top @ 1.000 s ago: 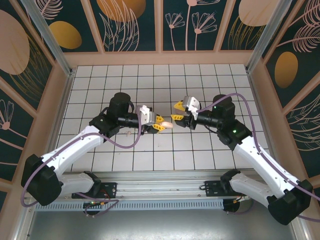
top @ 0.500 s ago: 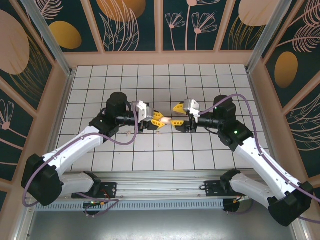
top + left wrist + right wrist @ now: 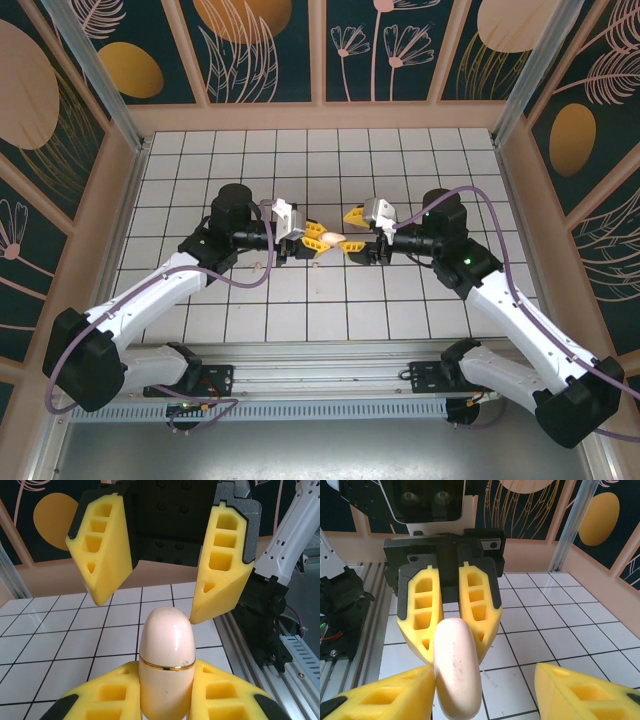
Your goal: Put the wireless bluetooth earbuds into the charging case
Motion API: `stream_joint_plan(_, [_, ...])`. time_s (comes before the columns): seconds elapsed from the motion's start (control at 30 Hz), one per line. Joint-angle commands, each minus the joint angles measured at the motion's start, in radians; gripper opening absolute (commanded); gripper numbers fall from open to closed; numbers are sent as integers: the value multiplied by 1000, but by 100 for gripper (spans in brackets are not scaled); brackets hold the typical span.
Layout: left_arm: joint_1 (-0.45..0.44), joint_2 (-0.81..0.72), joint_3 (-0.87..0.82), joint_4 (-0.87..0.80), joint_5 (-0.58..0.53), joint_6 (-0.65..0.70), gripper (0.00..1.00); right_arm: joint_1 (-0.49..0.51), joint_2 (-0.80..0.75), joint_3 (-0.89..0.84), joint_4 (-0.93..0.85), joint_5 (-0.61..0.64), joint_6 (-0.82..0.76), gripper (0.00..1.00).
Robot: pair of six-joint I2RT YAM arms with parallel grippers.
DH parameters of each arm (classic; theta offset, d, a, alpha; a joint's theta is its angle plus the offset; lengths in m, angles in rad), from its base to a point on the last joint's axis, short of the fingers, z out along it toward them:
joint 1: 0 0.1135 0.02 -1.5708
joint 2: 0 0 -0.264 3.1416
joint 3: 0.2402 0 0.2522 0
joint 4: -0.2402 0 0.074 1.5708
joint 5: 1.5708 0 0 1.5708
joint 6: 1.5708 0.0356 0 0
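Here we go, the gap is small: a second ago my two claws already hung close together above the worktop (image 3: pixel 400 160), and they still sit almost nose to nose over its middle. My left claw (image 3: pixel 167 680) stays pinched hard on the case (image 3: pixel 166 640), both yellow fingers pressed against its lower half, the rounded end poking out towards the other arm. My right claw (image 3: pixel 484 675) has levelled out and spread wider. From its own camera the case now sits between its fingers, resting against the left one and well apart from the right one, so nothing is gripped on that side yet. The gold ring (image 3: pixel 166 666) runs unbroken round the case, so I read it as shut. That tells me where we are: early, with the case lifted off the tiles and being offered up so the second claw can take the free end and open it. No bud can go in until it is open. The catch is the glossy, egg-shaped shell. If I squeeze off-centre, I judge it could squirt out sideways, so I want the fingers square on that end before they close.
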Motion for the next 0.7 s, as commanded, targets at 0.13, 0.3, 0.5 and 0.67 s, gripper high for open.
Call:
stream_joint_plan(0.13, [1,-10,3,42,47,-12,12,-4,-1,-19,64,53,17,55])
stream_joint_plan(0.3, [2,-13,5,24,48,1,12,-4,-10,-33,113,102,42,55])
stream_joint_plan(0.5, [1,-16,5,9,47,10,12,-4,-15,-44,147,140,63,55])
stream_joint_plan(0.67, [1,-16,4,4,47,13,11,-3,-31,-55,165,161,72,55])
